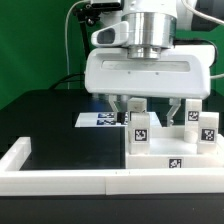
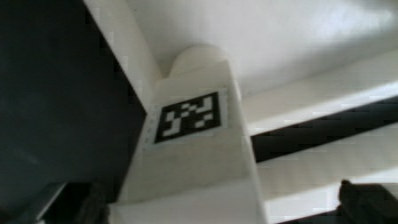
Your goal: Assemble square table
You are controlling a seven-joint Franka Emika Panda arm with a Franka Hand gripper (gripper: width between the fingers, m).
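While the hand [image 1: 152,108] hangs wide open and holds nothing, a white leg [image 2: 192,150] stands between its fingers [image 1: 127,107]. Its only label is a black-and-white square tag [image 2: 191,116], with no readable writing.

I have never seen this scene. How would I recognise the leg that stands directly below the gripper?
Find the large white tabletop at the exterior view's right, against the rim wall. Several short white legs stand on it. The wanted leg is the one farthest to the exterior view's left, between the fingers of the open gripper.

Black table [image 1: 50,115] under white slab [image 1: 175,160]
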